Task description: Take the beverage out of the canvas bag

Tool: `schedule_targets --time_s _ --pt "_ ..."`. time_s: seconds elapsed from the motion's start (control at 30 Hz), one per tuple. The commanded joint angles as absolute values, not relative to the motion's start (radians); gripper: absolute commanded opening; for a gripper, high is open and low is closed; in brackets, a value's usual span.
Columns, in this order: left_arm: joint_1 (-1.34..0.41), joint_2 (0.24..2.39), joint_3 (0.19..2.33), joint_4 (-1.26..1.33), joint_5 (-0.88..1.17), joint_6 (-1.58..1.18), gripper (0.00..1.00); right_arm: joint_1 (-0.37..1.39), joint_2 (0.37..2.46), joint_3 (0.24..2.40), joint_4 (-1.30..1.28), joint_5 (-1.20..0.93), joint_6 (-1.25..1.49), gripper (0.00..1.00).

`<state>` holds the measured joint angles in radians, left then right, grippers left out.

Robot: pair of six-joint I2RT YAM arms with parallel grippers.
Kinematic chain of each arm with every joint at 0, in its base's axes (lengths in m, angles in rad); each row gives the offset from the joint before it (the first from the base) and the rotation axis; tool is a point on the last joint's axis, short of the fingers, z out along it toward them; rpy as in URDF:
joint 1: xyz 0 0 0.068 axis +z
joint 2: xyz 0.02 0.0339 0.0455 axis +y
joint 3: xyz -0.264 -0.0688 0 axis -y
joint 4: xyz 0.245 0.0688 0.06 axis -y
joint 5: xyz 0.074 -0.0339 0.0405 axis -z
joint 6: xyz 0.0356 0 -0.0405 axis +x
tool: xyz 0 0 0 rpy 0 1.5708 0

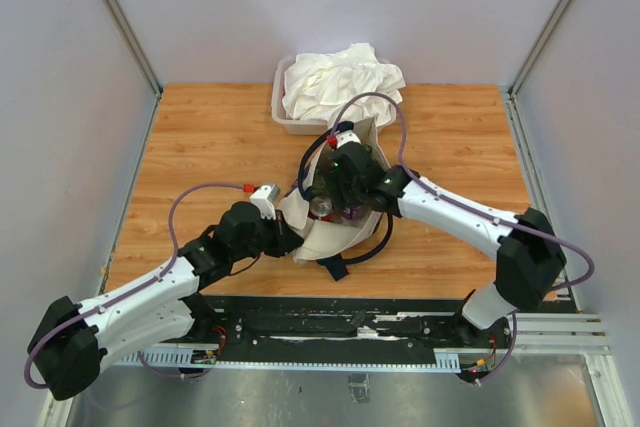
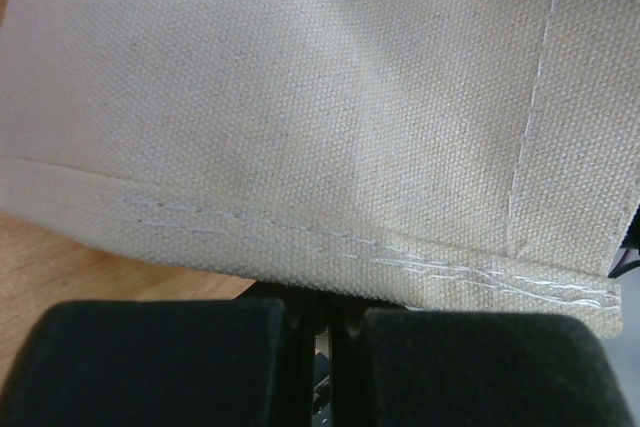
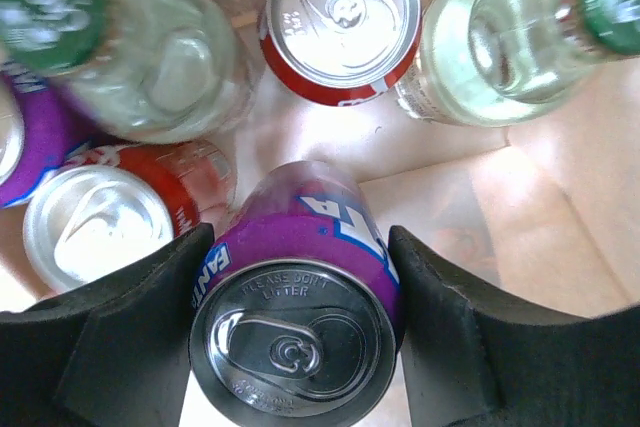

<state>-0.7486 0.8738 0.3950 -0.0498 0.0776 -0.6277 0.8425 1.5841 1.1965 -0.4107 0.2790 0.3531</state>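
The beige canvas bag [image 1: 322, 243] lies open at the table's middle. My left gripper [image 1: 288, 234] is shut on the bag's left edge; the left wrist view shows the stitched hem [image 2: 300, 247] running into the closed gripper [image 2: 325, 322]. My right gripper [image 1: 337, 199] reaches down into the bag. In the right wrist view it [image 3: 300, 242] is shut on an upright purple Fanta can [image 3: 295, 347], one finger pressing each side. Around it stand two red cans [image 3: 340, 17] [image 3: 100, 227], two clear bottles with green caps [image 3: 150, 57] [image 3: 500, 37], and another purple can [image 3: 25, 147].
A translucent tub [image 1: 283, 119] holding a heap of white cloth [image 1: 340, 82] stands just behind the bag. The bag's navy strap [image 1: 340, 265] trails toward the near edge. Grey walls close in the table on three sides.
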Motion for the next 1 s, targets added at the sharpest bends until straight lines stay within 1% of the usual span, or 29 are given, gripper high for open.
schedule_targets --time_s 0.0,0.17,0.33,0.53,0.63,0.77,0.87,0.97 --pt "-0.747 0.911 0.392 -0.179 0.061 -0.585 0.0 0.861 1.443 1.271 -0.41 0.322 0.247 0.01" --pt "-0.748 0.919 0.395 -0.175 0.064 -0.584 0.01 0.861 1.35 1.296 -0.407 0.349 0.204 0.01" --pt "-0.747 0.92 0.399 -0.172 0.065 -0.587 0.0 0.862 1.261 1.348 -0.406 0.436 0.127 0.01" --pt "-0.747 0.921 0.407 -0.173 0.069 -0.586 0.01 0.848 1.168 1.414 -0.355 0.674 -0.037 0.01" --pt "-0.747 0.92 0.408 -0.17 0.068 -0.585 0.01 0.77 1.139 1.42 -0.355 0.724 -0.051 0.01" --pt "-0.748 0.922 0.411 -0.164 0.068 -0.582 0.0 0.588 1.102 1.395 -0.379 0.702 -0.002 0.01" --pt "-0.747 0.923 0.413 -0.163 0.066 -0.576 0.01 0.451 1.099 1.365 -0.412 0.655 0.05 0.01" --pt "-0.748 0.928 0.417 -0.169 0.061 -0.575 0.01 0.304 1.1 1.291 -0.418 0.547 0.114 0.01"
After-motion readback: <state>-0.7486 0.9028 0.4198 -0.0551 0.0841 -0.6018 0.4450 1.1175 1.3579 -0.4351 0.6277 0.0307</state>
